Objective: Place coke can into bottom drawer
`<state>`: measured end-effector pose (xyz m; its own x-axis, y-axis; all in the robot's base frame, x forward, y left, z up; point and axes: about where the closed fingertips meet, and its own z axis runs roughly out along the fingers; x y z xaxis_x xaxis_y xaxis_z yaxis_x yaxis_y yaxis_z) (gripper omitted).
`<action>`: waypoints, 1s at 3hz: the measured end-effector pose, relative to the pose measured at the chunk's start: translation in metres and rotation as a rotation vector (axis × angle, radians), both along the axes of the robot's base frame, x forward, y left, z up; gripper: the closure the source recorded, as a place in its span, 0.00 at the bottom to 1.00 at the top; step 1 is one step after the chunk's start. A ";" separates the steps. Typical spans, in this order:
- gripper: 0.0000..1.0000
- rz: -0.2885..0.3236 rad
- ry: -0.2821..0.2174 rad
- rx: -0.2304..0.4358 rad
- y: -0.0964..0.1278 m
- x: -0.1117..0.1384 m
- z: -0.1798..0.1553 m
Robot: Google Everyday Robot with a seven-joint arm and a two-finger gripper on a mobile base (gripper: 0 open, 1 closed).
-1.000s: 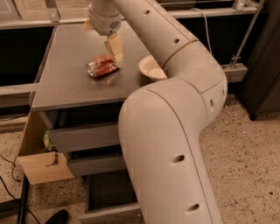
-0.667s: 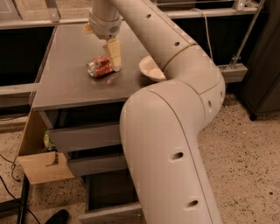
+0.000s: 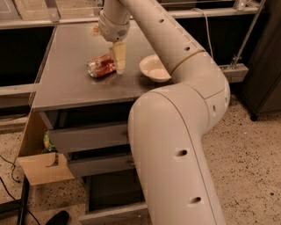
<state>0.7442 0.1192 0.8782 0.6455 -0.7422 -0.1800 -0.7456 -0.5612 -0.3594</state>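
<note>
A speckled terrazzo floor [image 3: 250,167] is spreading across the lower right of the frame, and a dark cabinet [image 3: 268,66] is standing on it at the right edge. A grey countertop [image 3: 70,90] is filling the upper left, with the gripper [image 3: 118,69] hanging just above it at upper centre and a pale ledge [image 3: 210,12] running along the top behind. At lower left a cardboard box [image 3: 41,169] is sitting on the floor and black cables [image 3: 6,176] are trailing past it.

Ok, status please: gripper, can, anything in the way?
Gripper down beside the can. Can lying on the table, not lifted. Bottom drawer open. Bowl close by.
</note>
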 end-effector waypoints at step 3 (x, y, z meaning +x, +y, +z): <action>0.00 -0.026 0.063 0.056 -0.002 0.005 -0.013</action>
